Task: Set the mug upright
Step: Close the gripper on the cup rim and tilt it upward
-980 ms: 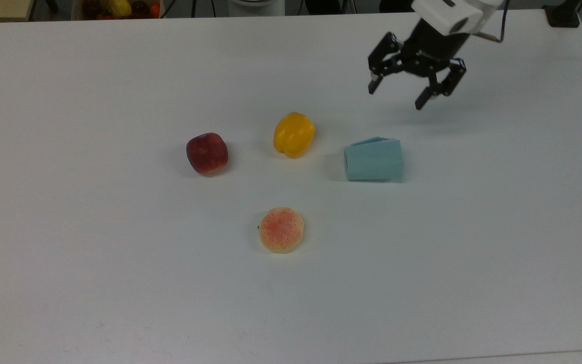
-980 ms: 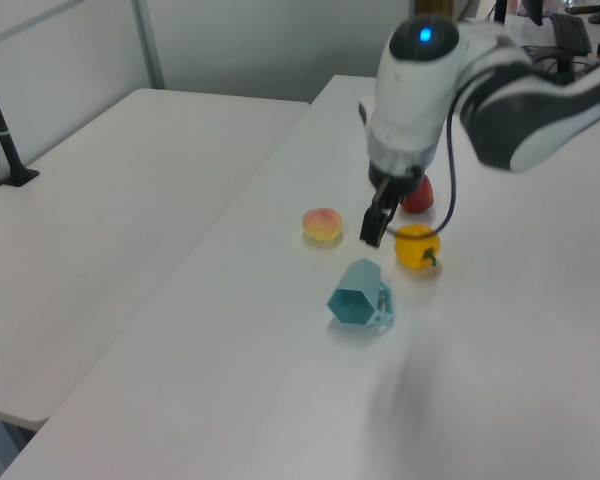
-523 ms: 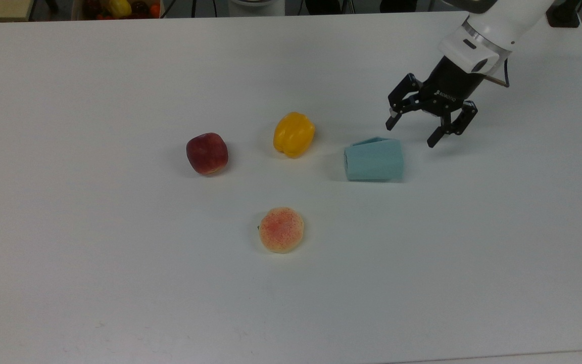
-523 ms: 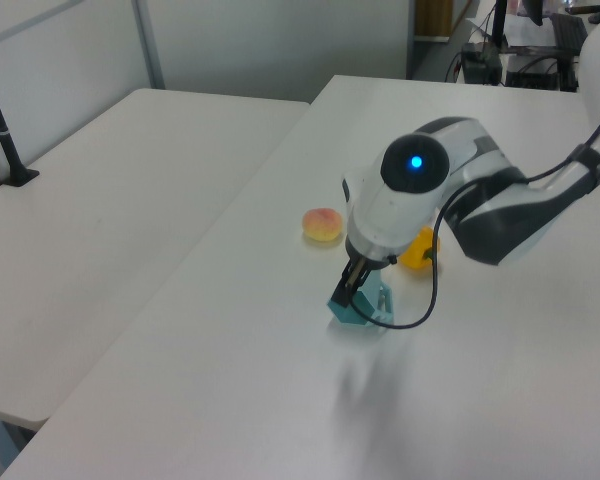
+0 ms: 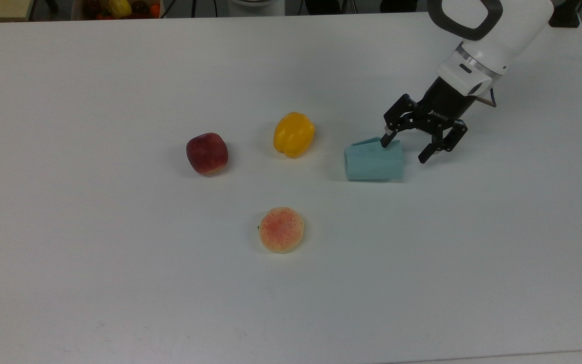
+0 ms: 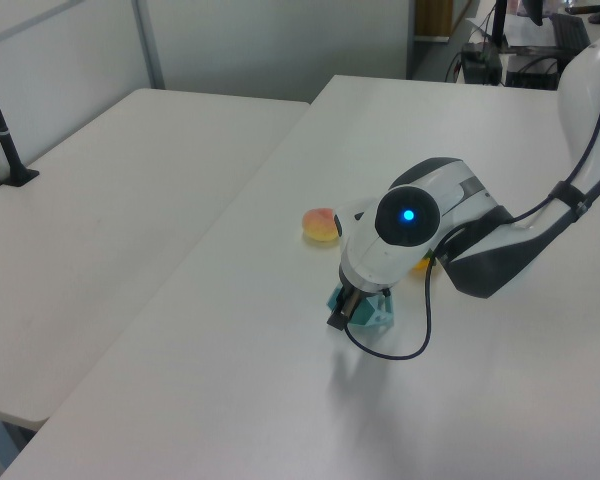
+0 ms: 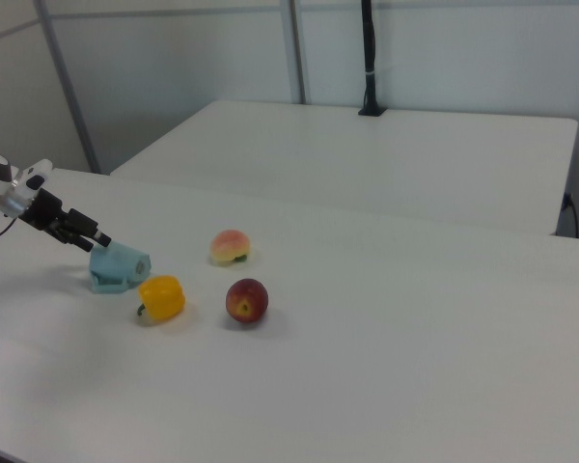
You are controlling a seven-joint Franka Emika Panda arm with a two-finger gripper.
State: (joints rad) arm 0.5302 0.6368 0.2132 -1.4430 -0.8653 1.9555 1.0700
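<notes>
On the white table (image 5: pixel 119 303), going by the top view's left to right:

Apple (image 5: pixel 207 153): dark red, farthest to the top view's left, well apart from the rest.
Peach (image 5: pixel 281 229): nearer the bottom edge, alone.
Yellow pepper (image 5: pixel 294 134): between the apple and the mug.
Mug (image 5: pixel 374 160): lay on its side, just beside the pepper; the top view showed its faceted wall, while the right view (image 7: pixel 118 266) showed it from the other side, past the pepper.
Gripper (image 5: pixel 405 148): fingers spread apart at the mug's end on the top view's right, one fingertip (image 5: pixel 385 142) at its upper edge; the left view had the arm's body covering most of the mug (image 6: pixel 372 310).
</notes>
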